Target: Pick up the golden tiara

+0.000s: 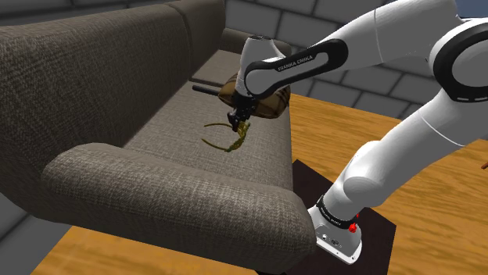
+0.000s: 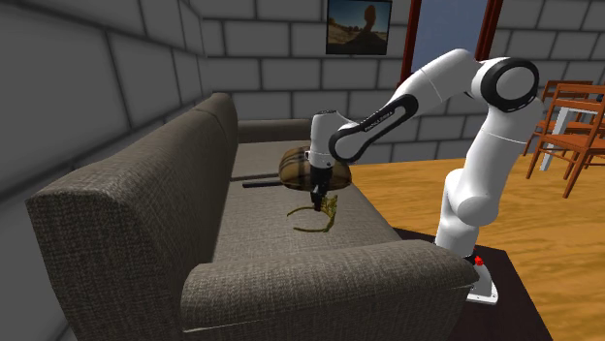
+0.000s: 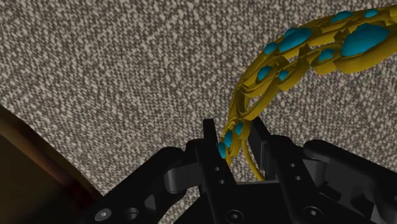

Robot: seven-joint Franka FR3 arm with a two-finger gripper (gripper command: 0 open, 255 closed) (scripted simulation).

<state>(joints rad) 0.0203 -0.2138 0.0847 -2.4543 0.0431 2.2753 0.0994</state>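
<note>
- Grey-brown woven fabric covers the sofa (image 1: 94, 70), which takes up the left and centre of the shoulder view. Its seat cushion (image 1: 168, 129) is where the work is going on.
- Gold and set with blue stones (image 3: 362, 38), the tiara (image 1: 232, 138) shows just left of centre in the shoulder view. It is directly under the gripper (image 1: 241, 123), and its band curves down and leftward toward the seat cushion.
- At the lower centre of the wrist view, the 2 black fingers (image 3: 210, 143) pinch a thin end of the tiara's band between them. The rest of the tiara sweeps off to the upper right of that frame, over the fabric.
- The reach and the grasp therefore look done, since the jaws are clamped on the band rather than spread around it.
- What is left, as I judge it, is the lift. At the centre of the second exterior view the tiara hangs below the gripper with its low ends close to the cushion. I cannot tell whether they touch it or are just apart.
- The hold is near 1 end of the band, so the tiara may swing or slip as it rises. A slow, straight pull upward seems the safer choice.
- A brown rounded object (image 1: 270, 100) lies on the seat just right of the gripper, close behind the hand. A dark rod (image 1: 207, 90) pokes out of it toward the left.
- The white arm (image 1: 391, 47) enters from the upper right of the shoulder view, above the wooden floor (image 1: 438, 203).
</note>
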